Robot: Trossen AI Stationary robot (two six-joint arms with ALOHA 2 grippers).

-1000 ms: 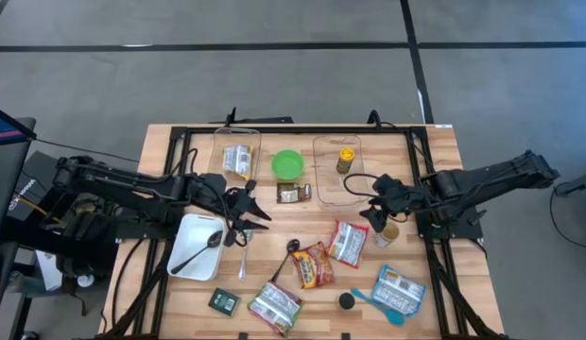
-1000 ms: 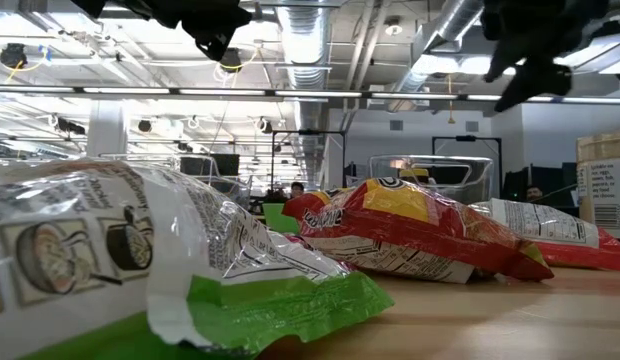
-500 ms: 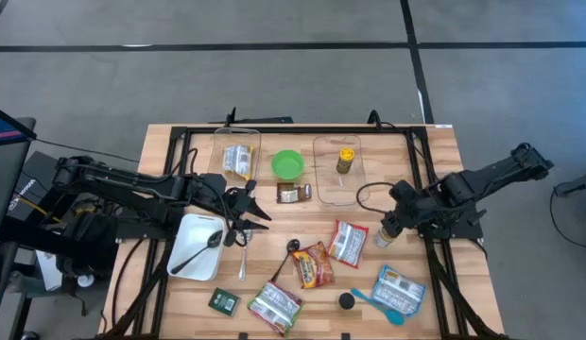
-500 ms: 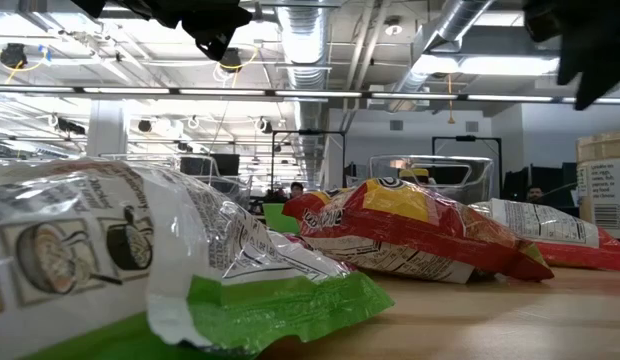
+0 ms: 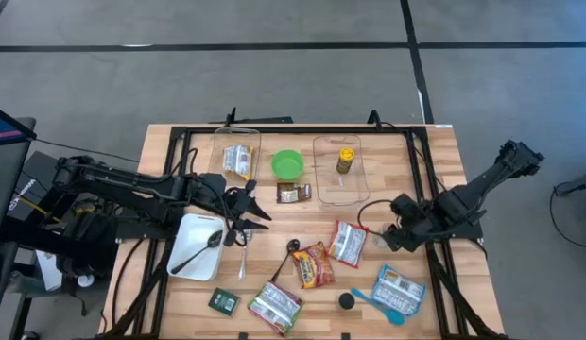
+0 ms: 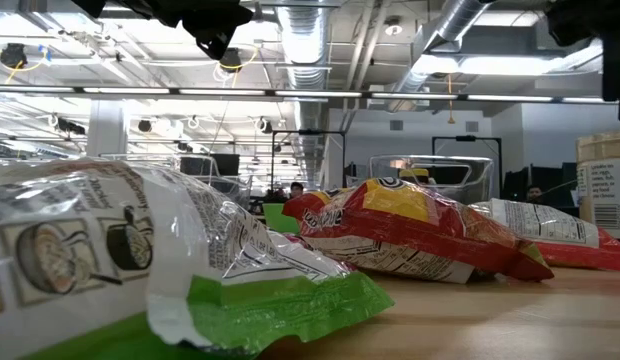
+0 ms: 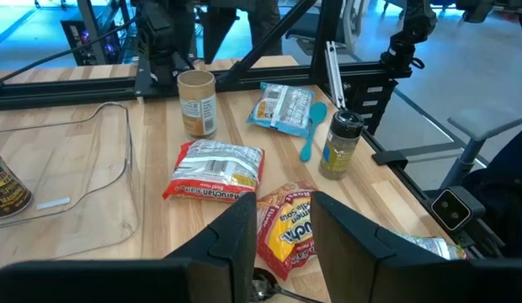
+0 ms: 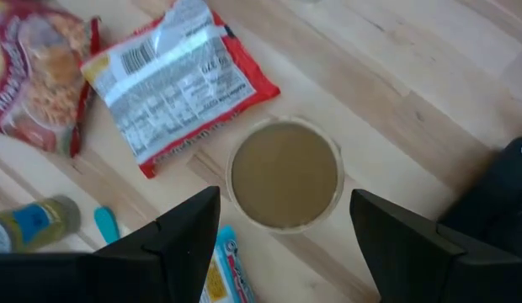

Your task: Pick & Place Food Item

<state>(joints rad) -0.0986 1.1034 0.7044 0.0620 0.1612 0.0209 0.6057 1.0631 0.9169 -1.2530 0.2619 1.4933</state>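
The right gripper (image 5: 391, 238) hovers with fingers spread wide, holding nothing, directly above a round tan cup (image 8: 284, 173) standing upright on the wooden table (image 5: 435, 151), its brown lid facing up. A red-edged noodle packet (image 8: 173, 72) lies just beside the cup, a blue spoon (image 8: 108, 225) and a spice bottle (image 8: 32, 220) nearby. The left gripper (image 5: 257, 213) waits partly open by the white tray (image 5: 191, 231)

Table (image 5: 435, 151) pale matt wood; packets (image 6: 410, 230) glossy plastic; container (image 7: 67, 194) clear plastic.
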